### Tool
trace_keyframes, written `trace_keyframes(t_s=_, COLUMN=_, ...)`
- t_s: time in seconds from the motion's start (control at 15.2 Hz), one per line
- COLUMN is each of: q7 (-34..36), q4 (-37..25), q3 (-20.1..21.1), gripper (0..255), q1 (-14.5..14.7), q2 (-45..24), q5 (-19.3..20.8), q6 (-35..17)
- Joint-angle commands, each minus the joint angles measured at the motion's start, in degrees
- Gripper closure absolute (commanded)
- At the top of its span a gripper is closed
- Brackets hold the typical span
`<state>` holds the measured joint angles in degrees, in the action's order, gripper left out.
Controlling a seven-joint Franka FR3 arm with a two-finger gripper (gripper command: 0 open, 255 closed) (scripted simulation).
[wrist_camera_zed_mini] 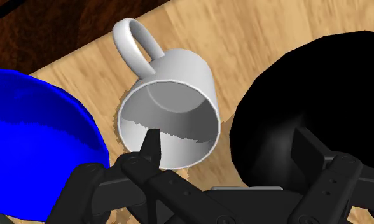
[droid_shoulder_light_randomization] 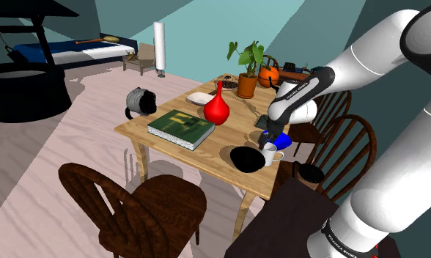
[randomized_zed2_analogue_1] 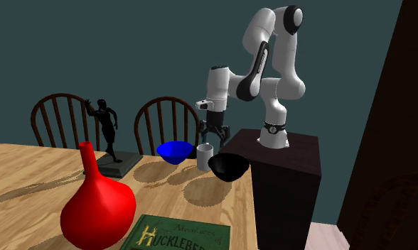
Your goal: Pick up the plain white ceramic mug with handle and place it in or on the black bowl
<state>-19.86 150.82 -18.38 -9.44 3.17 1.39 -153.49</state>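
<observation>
Mug [wrist_camera_zed_mini: 179,79] sits upright between the blue bowl [wrist_camera_zed_mini: 33,127] and black bowl [wrist_camera_zed_mini: 319,89], gripper [wrist_camera_zed_mini: 231,143] just above it, fingers [wrist_camera_zed_mini: 152,147] spread, holding nothing. I'd straddle one wall and squeeze, clear of both bowls.

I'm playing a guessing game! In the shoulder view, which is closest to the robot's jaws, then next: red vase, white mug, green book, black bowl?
1. White mug, right under them.
2. Black bowl, beside the mug.
3. Red vase, mid-table.
4. Green book, farthest toward the view's left.
</observation>
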Motion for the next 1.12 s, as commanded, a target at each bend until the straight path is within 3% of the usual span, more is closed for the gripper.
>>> trace_keyframes(t_s=0.0, q7=-1.3, q4=-0.3, q3=-0.2, gripper=0, q1=0.1, q2=-2.3, q5=-1.6, q6=-2.0)
trace_keyframes(t_s=0.33, q7=-4.7, q4=-0.7, q3=0.5, gripper=0, q1=0.3, q2=-7.7, q5=-6.3, q6=-6.7)
trace_keyframes(t_s=0.86, q7=-4.7, q4=-0.7, q3=0.5, gripper=0, q1=0.2, q2=-7.7, q5=-6.3, q6=-6.7)
trace_keyframes(t_s=0.92, q7=-4.7, q4=-0.7, q3=0.5, gripper=255, q1=0.2, q2=-7.7, q5=-6.3, q6=-6.7)
trace_keyframes(t_s=1.06, q7=-4.7, q4=-0.7, q3=0.5, gripper=255, q1=0.2, q2=-7.7, q5=-6.3, q6=-6.7)
